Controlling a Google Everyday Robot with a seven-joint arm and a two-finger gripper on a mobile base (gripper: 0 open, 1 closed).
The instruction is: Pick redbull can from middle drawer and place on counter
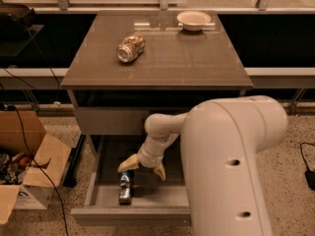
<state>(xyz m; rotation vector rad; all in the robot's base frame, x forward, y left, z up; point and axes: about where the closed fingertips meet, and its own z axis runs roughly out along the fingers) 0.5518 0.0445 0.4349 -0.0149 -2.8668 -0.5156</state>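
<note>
A: Where's the slim can rel. to the pincer?

B: Slim can [125, 190] is just below the pincer [142, 168] and a bit to its left, on the floor of the open drawer [147, 214], nr the left wall. Can't tell if it's upright or on its side. Pincer's released, fingers spread, nothing in it, and it hangs inside the drawer just over the can's far end.

A: How'll it handle?

B: Prob. light. Thin metal wall, so stiff enough but it dents if squeezed hard. Smooth skin, so it could slip or roll off. I'd clamp across the narrow body, mid-length, w/ the fingers square to it.

A: Room to work?

B: Drawer floor is bare and flat, but the left wall is close, so little space for the finger on that side. The tabletop [172, 58] is well above and beyond the pincer: glossy, flat, wide. A fat can [131, 48] lies up-left on it, a bowl [194, 19] at the far edge, and there's plenty of free area btw them.
</note>
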